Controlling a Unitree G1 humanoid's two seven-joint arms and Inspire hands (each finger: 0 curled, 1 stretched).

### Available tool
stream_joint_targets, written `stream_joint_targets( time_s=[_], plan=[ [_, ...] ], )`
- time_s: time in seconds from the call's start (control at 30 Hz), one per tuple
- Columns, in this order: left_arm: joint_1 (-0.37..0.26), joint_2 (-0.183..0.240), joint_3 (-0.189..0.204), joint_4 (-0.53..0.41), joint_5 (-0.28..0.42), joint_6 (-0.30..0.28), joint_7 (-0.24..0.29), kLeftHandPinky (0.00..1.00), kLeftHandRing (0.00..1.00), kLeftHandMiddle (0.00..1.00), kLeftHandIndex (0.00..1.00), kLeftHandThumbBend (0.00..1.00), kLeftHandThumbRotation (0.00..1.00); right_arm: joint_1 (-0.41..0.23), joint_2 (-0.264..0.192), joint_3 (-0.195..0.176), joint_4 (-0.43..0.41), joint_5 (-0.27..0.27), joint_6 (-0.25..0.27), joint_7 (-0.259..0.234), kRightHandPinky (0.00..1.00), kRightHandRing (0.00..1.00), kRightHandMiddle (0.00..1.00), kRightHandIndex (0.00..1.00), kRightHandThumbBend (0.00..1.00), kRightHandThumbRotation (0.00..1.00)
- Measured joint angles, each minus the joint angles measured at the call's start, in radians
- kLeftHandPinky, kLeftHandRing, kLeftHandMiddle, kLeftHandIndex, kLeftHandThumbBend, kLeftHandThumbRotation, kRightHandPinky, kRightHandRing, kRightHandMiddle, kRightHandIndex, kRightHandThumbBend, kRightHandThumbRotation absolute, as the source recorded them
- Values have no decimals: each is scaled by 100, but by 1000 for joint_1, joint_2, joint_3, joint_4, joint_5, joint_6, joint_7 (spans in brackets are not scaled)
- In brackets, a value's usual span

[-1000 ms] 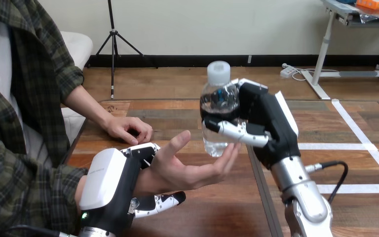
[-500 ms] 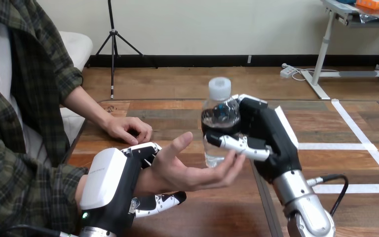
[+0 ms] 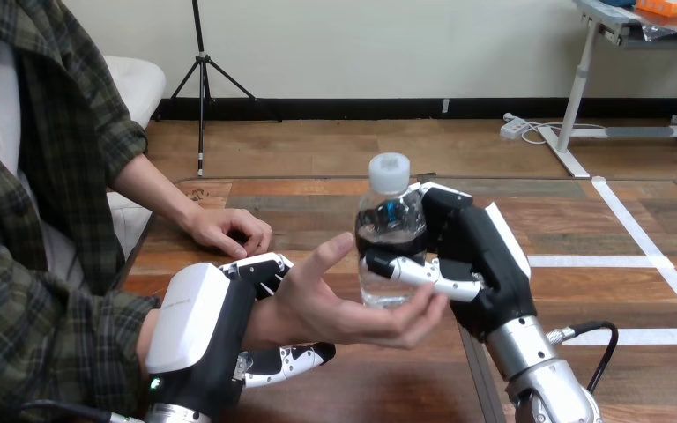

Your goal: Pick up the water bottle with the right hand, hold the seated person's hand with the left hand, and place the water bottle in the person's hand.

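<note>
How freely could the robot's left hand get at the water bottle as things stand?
Probably not at all: the left hand is wrapped round the person's wrist, the person's upturned hand lies between, and the right hand has its fingers gripping the water bottle.

We look from the robot's head, forward and down across the tabletop [image 3: 582,231]. Our arms reach up from the bottom edge, so the left robot hand [image 3: 198,326] and the right robot hand [image 3: 487,256] sit close beneath us, large in the lower half. The person [image 3: 44,220] is near, at our left side; the tabletop's far edge crosses just above mid-height.
</note>
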State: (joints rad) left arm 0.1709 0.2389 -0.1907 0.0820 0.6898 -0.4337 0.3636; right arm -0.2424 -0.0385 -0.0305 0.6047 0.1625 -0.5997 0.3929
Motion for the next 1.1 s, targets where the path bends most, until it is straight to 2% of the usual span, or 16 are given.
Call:
stream_joint_targets(
  time_s=[0.73, 1.1],
  plan=[
    [-1, 0, 0, -1, 25, 0, -5, 33, 42, 48, 49, 83, 0, 49, 4, 31, -46, 3, 15, 46, 35, 40, 44, 46, 69, 0],
    [-2, 0, 0, -10, 27, 0, -15, 34, 43, 49, 50, 83, 0, 51, 9, 43, -60, 30, 33, 77, 36, 40, 44, 46, 67, 0]
  ],
)
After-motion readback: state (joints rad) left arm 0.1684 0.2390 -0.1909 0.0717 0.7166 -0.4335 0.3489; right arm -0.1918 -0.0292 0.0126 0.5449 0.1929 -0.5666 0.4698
